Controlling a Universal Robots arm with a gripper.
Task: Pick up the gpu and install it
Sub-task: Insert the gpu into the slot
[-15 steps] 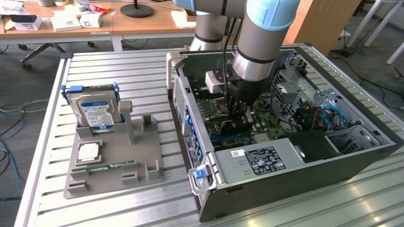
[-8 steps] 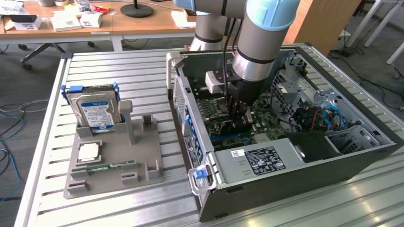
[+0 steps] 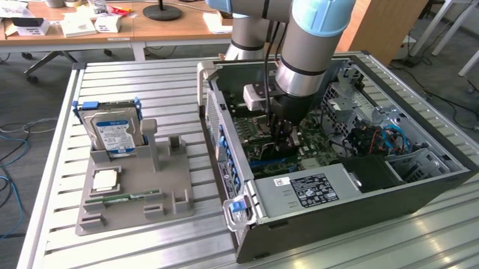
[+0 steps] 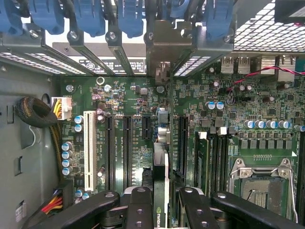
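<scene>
Slatted aluminium forms the work table (image 3: 150, 78), with a cluttered wooden desk (image 3: 112, 25) behind it, and on the slats lies an open computer case (image 3: 359, 207) on its side with the arm reaching down into it. From the gripper (image 4: 166, 202) outward: its black fingers (image 4: 138, 210) stand at a partway opening, closed on the gpu (image 4: 161, 162), which they hold edge-on between them, a thin card with a green-and-white maker's mark on its upper edge. The card hangs over the green motherboard (image 4: 238, 109), lined up among the long black expansion slots (image 4: 127, 148), its metal end reaching toward the rear bracket openings (image 4: 162, 43) with their blue latches (image 4: 128, 16). I judge the card to be light and stiff but delicate, its edge contacts and small parts easily harmed, so a hold on the bare top edge near the middle, as here, suits it, pressed straight down without twist. On the exterior view's left a grey holder tray (image 3: 134, 190) keeps a hard drive (image 3: 112, 131), a processor (image 3: 105, 178) and a RAM stick (image 3: 123, 198). Whether the card's lower edge already sits in a slot is hidden beneath the fingers and the card itself, though in the exterior view the gripper's tips are in sight.
</scene>
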